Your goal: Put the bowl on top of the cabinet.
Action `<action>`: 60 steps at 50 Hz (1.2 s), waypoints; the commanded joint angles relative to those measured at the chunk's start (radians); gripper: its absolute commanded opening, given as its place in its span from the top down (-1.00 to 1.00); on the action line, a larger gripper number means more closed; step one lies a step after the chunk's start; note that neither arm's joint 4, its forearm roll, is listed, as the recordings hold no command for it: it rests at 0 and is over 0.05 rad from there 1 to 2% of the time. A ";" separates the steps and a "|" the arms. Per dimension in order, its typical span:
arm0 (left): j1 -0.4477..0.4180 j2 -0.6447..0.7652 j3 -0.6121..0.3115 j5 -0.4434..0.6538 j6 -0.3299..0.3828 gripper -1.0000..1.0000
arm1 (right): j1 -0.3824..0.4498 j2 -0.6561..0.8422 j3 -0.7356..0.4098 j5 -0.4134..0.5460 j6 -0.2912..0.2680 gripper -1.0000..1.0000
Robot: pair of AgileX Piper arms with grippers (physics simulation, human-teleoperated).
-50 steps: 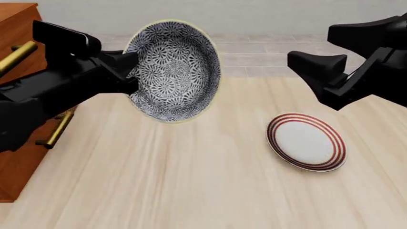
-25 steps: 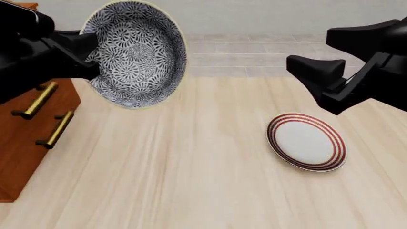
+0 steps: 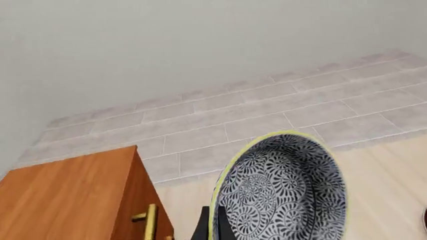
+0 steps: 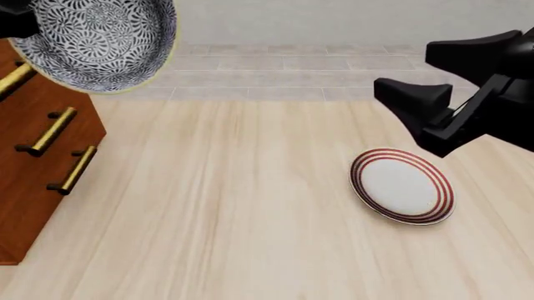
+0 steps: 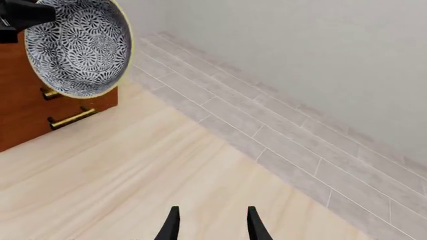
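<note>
My left pincer (image 4: 15,25), black, shows at ten o'clock of the front view and carries the bowl (image 4: 94,39). The bowl's inside is a dense black-and-white floral print; its rim is pale cream, reading yellowish from my left wrist. The cabinet (image 4: 37,181) at nine o'clock is reddish-brown wood, a lighter orange-brown on its top face, with brass-gold bar handles (image 4: 52,131). My right pincer (image 4: 421,78) at two o'clock is black all over. The plate (image 4: 402,185) at four o'clock is white with thin red rings round its edge. The table (image 4: 225,219) is pale beige with streaky wood grain. The floor (image 4: 276,75) is light grey tile, the wall (image 4: 317,22) plain off-white.
</note>
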State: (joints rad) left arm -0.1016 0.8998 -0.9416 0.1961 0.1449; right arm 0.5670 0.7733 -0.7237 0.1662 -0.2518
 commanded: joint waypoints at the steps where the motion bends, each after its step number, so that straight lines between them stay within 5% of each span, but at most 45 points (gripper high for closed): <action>1: 0.094 -0.008 -0.120 0.105 -0.042 1.00 | 0.010 0.003 0.004 0.000 0.001 -1.00; 31: 0.357 0.000 -0.340 0.295 -0.279 1.00 | 0.022 0.015 0.009 -0.006 0.005 -1.00; 50: 0.489 0.006 -0.355 0.282 -0.453 1.00 | 0.024 0.031 0.013 -0.017 0.008 -1.00; 60: 0.567 0.020 -0.327 0.238 -0.479 1.00 | 0.025 0.034 0.013 -0.019 0.008 -1.00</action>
State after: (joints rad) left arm 0.3995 0.9117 -1.2778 0.4615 -0.2859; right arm 0.5906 0.8037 -0.7112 0.1496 -0.2444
